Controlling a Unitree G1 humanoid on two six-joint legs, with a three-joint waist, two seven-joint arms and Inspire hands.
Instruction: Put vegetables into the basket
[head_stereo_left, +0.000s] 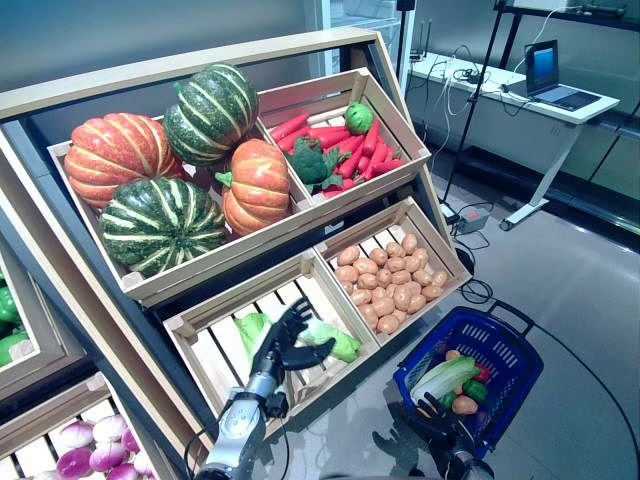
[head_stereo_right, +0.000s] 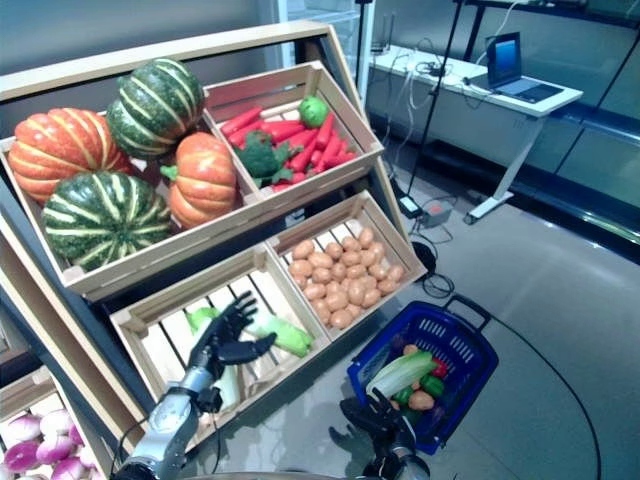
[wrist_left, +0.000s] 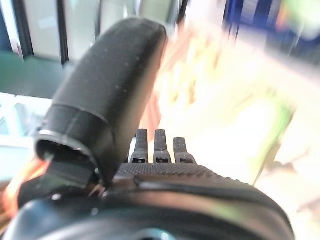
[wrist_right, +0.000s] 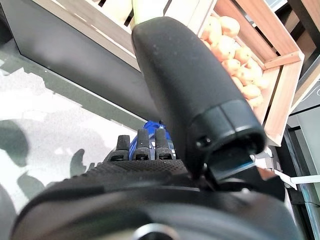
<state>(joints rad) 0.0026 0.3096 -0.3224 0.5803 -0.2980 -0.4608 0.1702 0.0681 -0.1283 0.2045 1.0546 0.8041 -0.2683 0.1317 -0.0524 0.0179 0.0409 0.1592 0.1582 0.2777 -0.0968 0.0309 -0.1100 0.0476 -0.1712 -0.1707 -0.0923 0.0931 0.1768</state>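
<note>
We note several vegetables already in the basket. The left robot hand hovers released over crated cabbages; right robot hand open.

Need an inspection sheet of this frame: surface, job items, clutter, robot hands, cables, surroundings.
Surface: slanted wooden display stand with crates; grey floor beside it.
Job's things: blue basket on the floor, already holding a pale leafy vegetable and several small ones; leafy greens in the lower left crate; potatoes in the lower right crate; pumpkins and red carrots with green vegetables in the upper crates.
Clutter: nothing seen.
Robot hands: left robot hand open, over the greens crate, holding nothing; right robot hand low by the basket's near rim, fingers open.
Cables: leads on the floor near a power strip.
Surroundings: white desk with laptop.
</note>
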